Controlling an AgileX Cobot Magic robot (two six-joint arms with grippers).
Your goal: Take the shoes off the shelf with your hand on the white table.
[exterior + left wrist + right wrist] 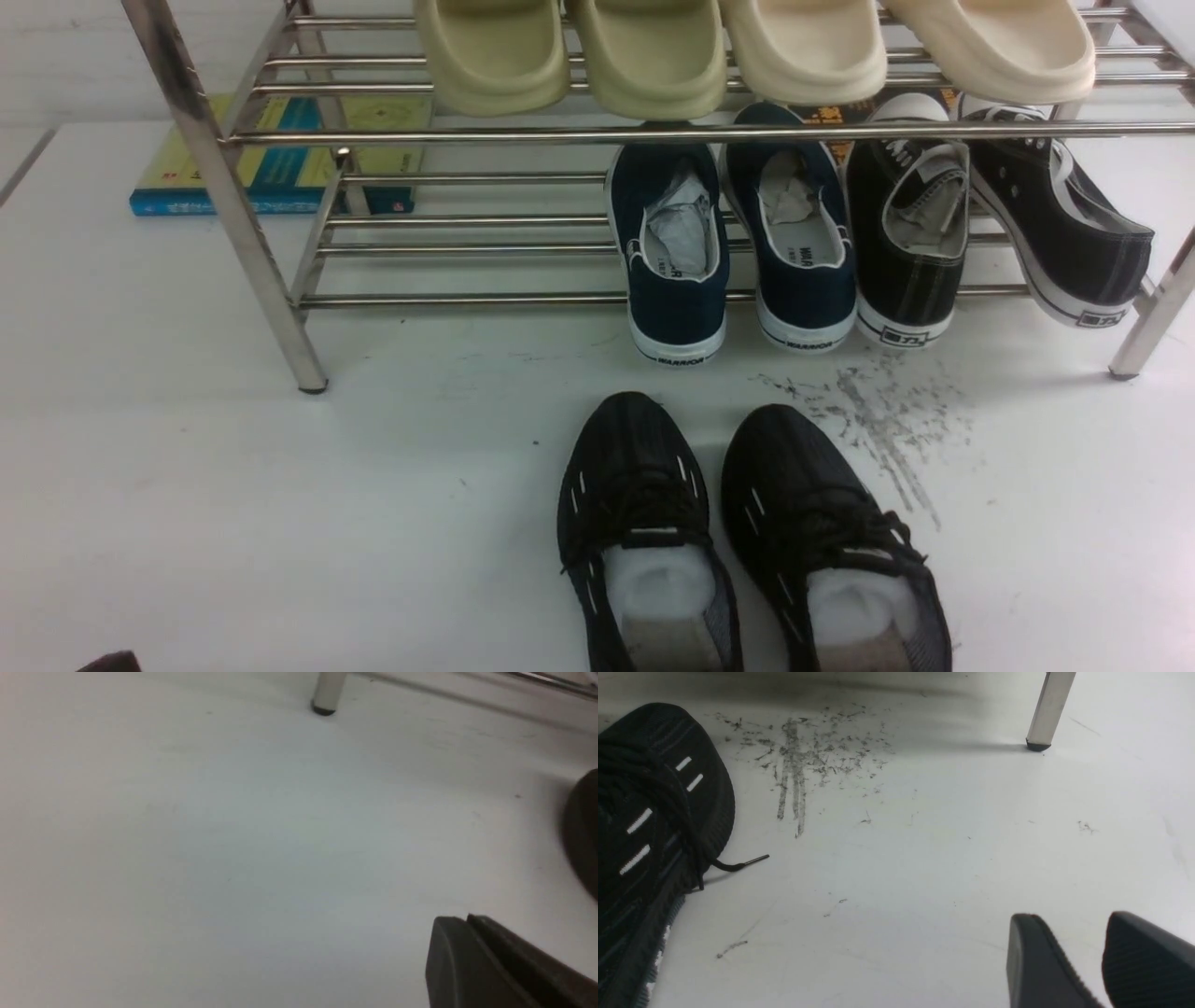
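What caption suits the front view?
Black sneakers stand side by side on the white table before the shoe rack.

I'm looking past the rack at a pale whitewashed wall [84, 47], flatly and evenly lit. A blue-and-yellow book [271, 154] lies flat near it, and I see soft shadows, no glare.

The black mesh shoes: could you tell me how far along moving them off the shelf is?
Done: both black mesh shoes stand side by side on the white table, in front of the shelf. In hand: nothing; the left gripper is shut and empty, the right gripper open. Nothing appears left.
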